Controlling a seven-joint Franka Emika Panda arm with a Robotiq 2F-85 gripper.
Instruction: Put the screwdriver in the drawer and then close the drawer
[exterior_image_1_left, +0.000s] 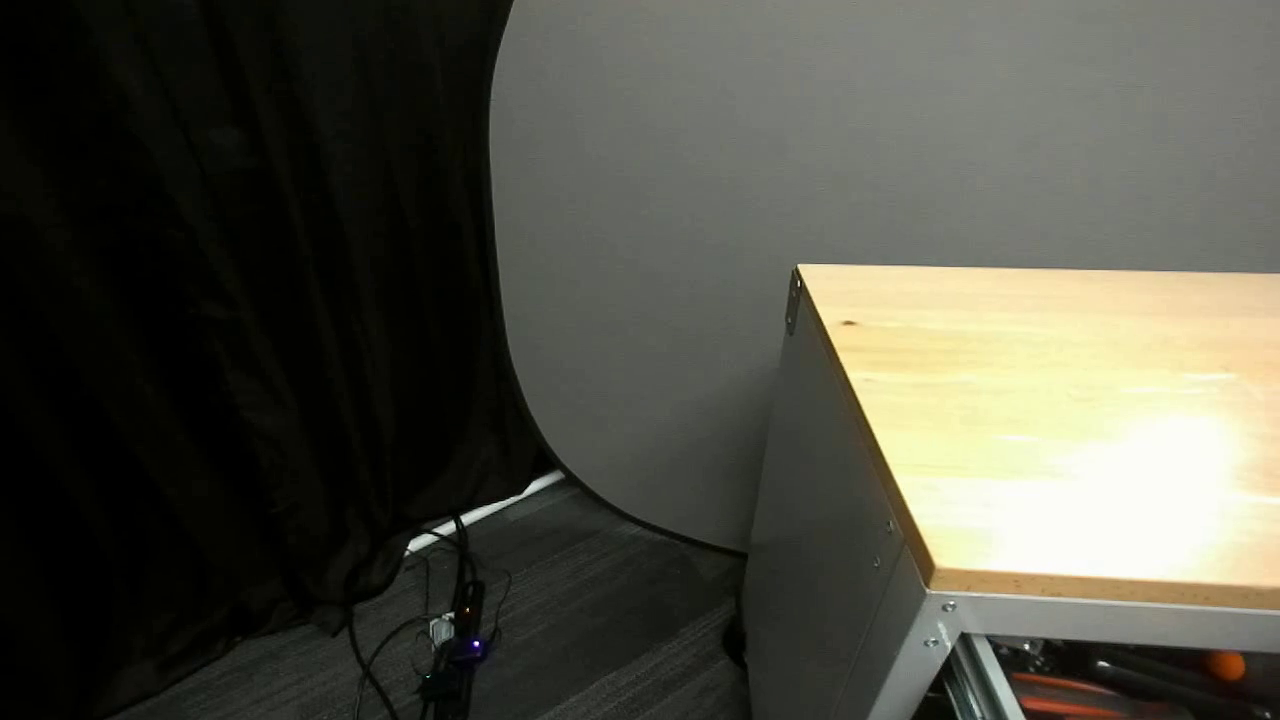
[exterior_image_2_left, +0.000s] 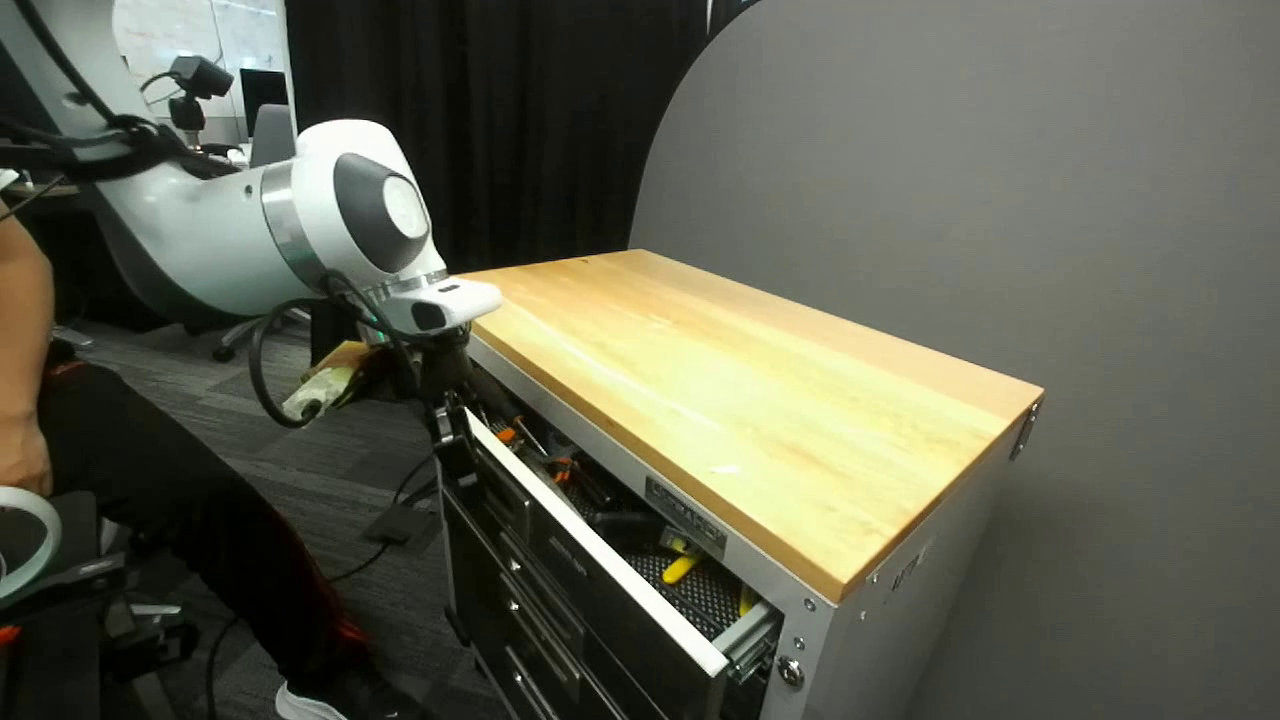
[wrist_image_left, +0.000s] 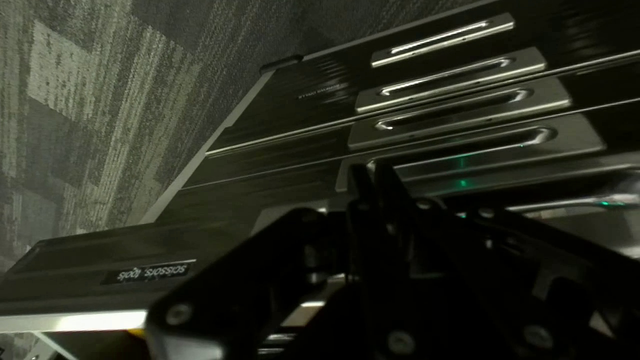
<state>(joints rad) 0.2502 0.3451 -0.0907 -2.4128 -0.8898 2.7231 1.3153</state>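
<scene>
The drawer (exterior_image_2_left: 600, 542) is the white-edged top drawer of the grey cabinet and stands pulled open. In an exterior view only its metal slide (exterior_image_1_left: 985, 680) and some tools show. In the wrist view its white edge (wrist_image_left: 100, 320) is at the lower left. Several tools lie inside. A thin-shafted tool with orange (exterior_image_2_left: 527, 435) may be the screwdriver; I cannot tell for sure. My gripper (exterior_image_2_left: 457, 462) points down at the far end of the drawer, just outside its front. In the wrist view my gripper's fingertips (wrist_image_left: 372, 172) are together, with nothing visible between them.
The wooden top (exterior_image_2_left: 700, 400) overhangs the open drawer; it also shows here (exterior_image_1_left: 1050, 400). Closed drawers with metal handles (wrist_image_left: 450, 80) are below. A yellow-handled tool (exterior_image_2_left: 682, 568) lies in the near end. A person's leg (exterior_image_2_left: 190, 530) is at the left. Cables (exterior_image_1_left: 460, 640) lie on the floor.
</scene>
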